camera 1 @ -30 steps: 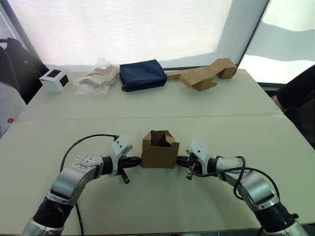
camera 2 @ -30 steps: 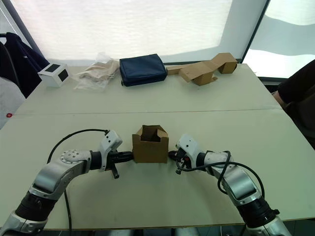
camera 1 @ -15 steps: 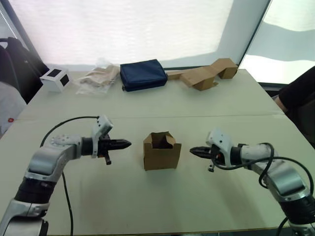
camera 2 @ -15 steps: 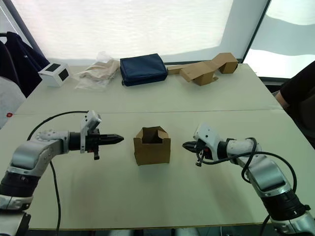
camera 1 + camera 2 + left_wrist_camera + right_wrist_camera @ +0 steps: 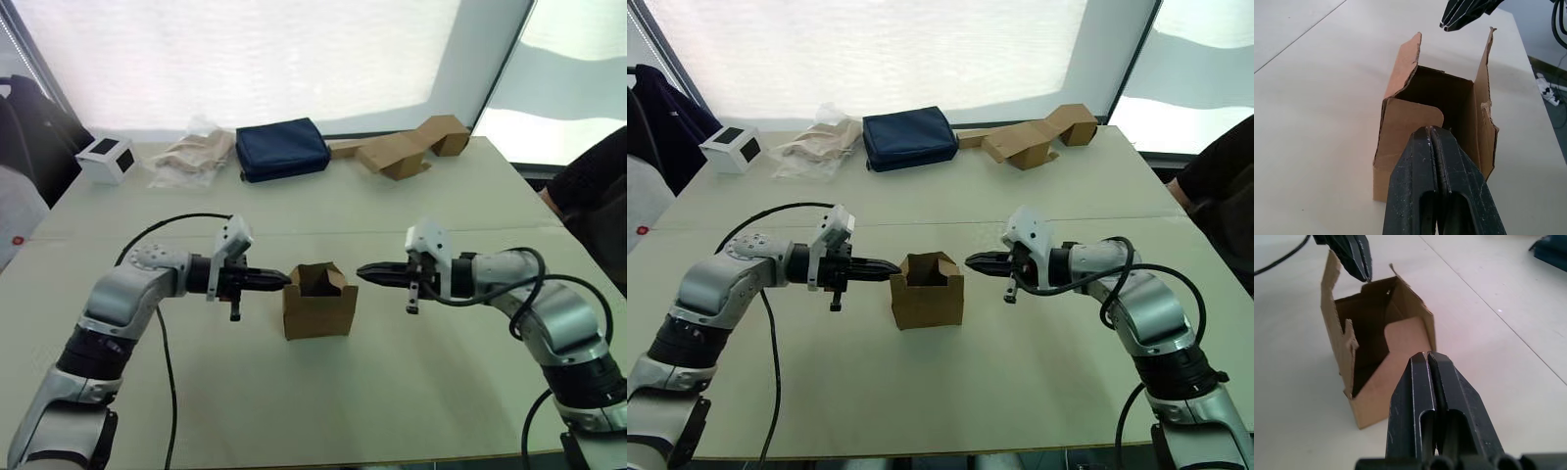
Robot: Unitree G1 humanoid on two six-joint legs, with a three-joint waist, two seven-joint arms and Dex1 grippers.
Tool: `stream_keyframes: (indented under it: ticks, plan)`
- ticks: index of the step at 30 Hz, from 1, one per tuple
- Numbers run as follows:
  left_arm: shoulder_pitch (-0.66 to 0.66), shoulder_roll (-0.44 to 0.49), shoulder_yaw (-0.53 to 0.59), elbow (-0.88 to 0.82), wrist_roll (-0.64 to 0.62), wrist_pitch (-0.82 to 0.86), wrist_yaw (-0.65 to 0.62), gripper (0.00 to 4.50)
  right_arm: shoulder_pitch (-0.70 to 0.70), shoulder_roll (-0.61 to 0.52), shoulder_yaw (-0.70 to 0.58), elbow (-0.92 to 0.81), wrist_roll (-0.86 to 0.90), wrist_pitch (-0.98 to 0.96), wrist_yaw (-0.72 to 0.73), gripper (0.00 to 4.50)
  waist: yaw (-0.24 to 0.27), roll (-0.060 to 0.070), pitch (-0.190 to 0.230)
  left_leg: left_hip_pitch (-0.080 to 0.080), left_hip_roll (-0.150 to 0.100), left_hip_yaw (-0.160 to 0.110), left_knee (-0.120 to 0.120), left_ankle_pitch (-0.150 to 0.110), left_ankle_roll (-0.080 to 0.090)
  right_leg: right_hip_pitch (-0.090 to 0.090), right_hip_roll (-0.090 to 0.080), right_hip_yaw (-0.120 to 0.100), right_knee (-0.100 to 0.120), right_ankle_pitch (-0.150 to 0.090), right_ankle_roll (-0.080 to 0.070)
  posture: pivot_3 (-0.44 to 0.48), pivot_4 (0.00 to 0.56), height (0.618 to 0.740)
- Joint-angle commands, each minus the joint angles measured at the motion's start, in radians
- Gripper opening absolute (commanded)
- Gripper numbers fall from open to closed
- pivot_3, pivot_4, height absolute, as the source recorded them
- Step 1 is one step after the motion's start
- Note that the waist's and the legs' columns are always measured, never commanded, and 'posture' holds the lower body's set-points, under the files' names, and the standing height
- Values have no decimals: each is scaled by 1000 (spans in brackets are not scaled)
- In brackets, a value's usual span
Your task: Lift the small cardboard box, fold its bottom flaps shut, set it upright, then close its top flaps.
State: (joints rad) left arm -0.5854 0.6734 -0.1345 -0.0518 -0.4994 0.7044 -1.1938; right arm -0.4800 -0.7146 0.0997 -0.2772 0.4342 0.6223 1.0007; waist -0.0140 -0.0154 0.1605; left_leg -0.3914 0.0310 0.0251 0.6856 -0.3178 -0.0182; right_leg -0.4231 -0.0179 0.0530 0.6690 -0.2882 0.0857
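The small cardboard box (image 5: 319, 304) stands upright on the table (image 5: 411, 392), its open side up. Its top flaps (image 5: 1404, 63) stick up and the dark inside shows. The bottom flaps are hidden under it. My left gripper (image 5: 283, 281) is shut and empty, its tip at the box's left upper rim, just over a short rounded flap (image 5: 1413, 117). My right gripper (image 5: 363, 273) is also shut and empty. It points at the box's right upper rim from a short gap away. Both tips sit level with the rim and face each other.
Along the far edge of the table lie a white cube with black marks (image 5: 106, 158), a crumpled bag (image 5: 191, 152), a navy pouch (image 5: 283, 148) and a long bent cardboard piece (image 5: 407, 149). A person's dark sleeve (image 5: 598, 181) shows at the right edge.
My grippers were pressed on the box's lower sides, then pulled a little apart. Now both have risen and come back in to the top rim. The box has stayed in place.
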Motion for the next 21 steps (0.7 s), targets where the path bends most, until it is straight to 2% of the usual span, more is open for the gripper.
stream_keyframes:
  ticks: [1,21]
  plan:
    - [-20,-19,-23,7,41,-58,11,36,-39,35,44,43,-39,-53,4,0,0,0,0,0,0,0,0,0,0,0,0,0,0,0,0,0,150,740]
    - [3,-42,-47,53,109,-128,4,36,-58,93,108,153,-116,-114,18,0,0,0,0,0,0,0,0,0,0,-1,0,0,0,0,0,0,150,740]
